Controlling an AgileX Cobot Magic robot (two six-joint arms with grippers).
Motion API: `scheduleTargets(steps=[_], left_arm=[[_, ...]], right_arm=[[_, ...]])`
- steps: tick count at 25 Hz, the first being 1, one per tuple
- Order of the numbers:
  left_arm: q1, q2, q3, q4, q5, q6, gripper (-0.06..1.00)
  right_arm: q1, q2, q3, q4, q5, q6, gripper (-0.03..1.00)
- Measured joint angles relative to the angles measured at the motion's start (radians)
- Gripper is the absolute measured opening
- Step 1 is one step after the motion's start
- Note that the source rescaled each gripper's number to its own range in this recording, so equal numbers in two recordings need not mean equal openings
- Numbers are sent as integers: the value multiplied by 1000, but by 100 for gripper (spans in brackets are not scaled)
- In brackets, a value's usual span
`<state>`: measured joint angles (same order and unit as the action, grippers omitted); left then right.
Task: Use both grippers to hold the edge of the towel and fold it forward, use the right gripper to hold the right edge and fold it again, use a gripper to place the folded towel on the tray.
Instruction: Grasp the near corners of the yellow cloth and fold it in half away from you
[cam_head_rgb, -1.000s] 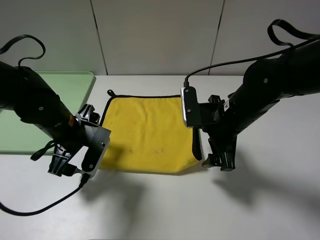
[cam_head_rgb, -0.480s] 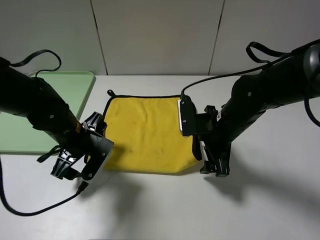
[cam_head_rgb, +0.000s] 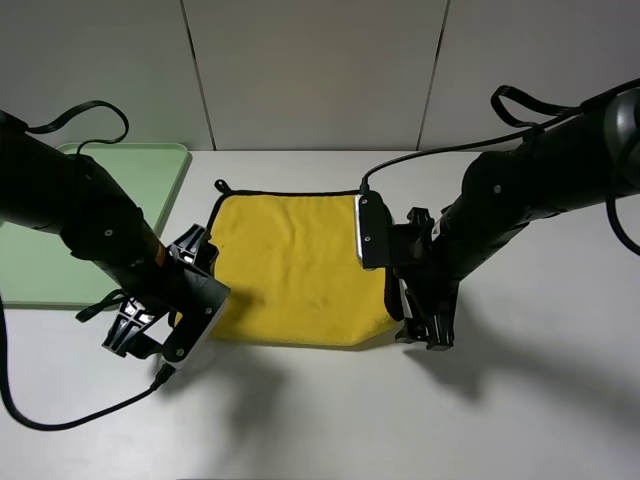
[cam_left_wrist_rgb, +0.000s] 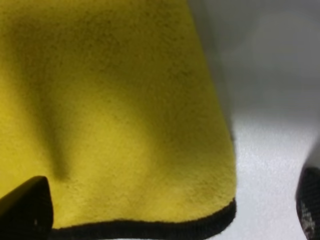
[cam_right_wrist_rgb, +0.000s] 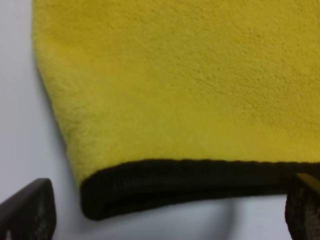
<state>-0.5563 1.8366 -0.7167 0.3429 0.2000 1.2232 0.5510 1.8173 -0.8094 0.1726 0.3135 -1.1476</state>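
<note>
The yellow towel lies spread flat at the middle of the white bench, its small black loop at the far-left corner. The pale green tray sits at the far left of the bench. It is near the towel's left side without touching it, and the left arm partly covers it.

The left gripper is low over the towel's near-left corner. In its wrist view the jaws stand apart: one black finger overlaps the yellow cloth and the other shows over bare bench. The edge of the towel runs between them with its black trim rounding the corner. Nothing is clamped, and I cannot tell whether the finger actually touches the cloth.

The right gripper is low at the near-right corner, also with its jaws wide apart — one finger over the bench, the other just past the trim on the opposite side. Here the border looks thick and slightly curled, casting a shadow on the bench beneath it. The plush between the jaws is not gripped.

From above, both arms angle inward toward the towel's near side, each grey plate facing the cloth.
</note>
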Motion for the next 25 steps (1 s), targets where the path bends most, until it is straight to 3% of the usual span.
scheduleTargets(steps=[12,20,25], left_arm=[[0,3,0,0,-1,0,97],[0,3,0,0,-1,-10,97],[0,3,0,1,-1,-25,97]], right_arm=[[3,0,0,75,-12,-108,100],[131,0,0,79,-78,-141,100],[129,0,0,79,-80,-141,100]])
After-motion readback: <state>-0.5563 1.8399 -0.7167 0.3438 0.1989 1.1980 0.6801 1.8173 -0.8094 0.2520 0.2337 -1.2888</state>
